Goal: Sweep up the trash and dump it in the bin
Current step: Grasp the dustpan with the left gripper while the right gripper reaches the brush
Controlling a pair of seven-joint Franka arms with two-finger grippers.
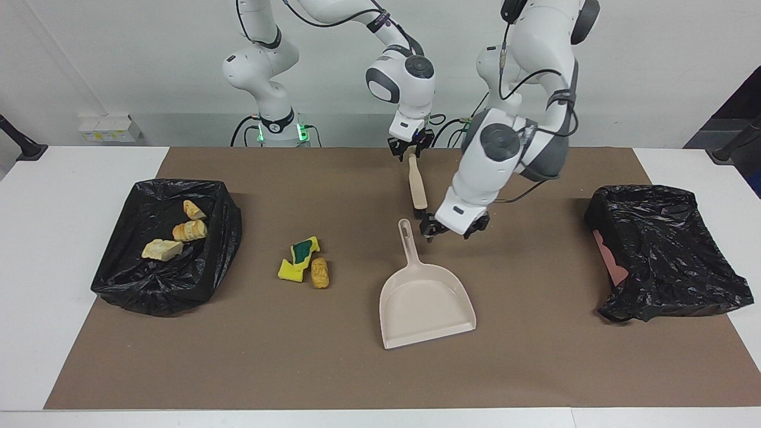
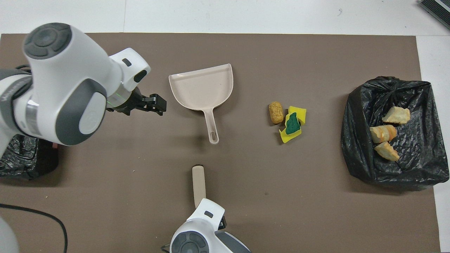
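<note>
brush: the beige brush (image 1: 417, 184) is lying on the brown mat, handle end toward the robots, nearer to them than the dustpan.
right gripper: the right gripper (image 1: 409, 149) is sitting at the brush's handle end, jaws appearing to be closing around it; probably taking it up so it can do the sweeping.
left gripper: the left gripper (image 1: 455, 227) is hovering well above the table, beside the left edge of the dustpan's scoop, jaws standing open and holding nothing; it seems to be lining up to take the handle.
dustpan: the beige dustpan (image 1: 427, 300) is lying flat on the tabletop (image 1: 35, 196), mouth pointing away from the robots.
loose trash: yellow sponge chunks (image 1: 300, 260), one green-faced, and a brown oval lump (image 1: 320, 273) are lying touching in a cluster between the dustpan and the bin, waiting to be swept.
bin: the black-bagged bin (image 1: 169, 249) at the right arm's end is already holding three bread pieces (image 1: 176, 233).
other bag: a second black bag (image 1: 666, 249) is sitting at the left arm's end.
</note>
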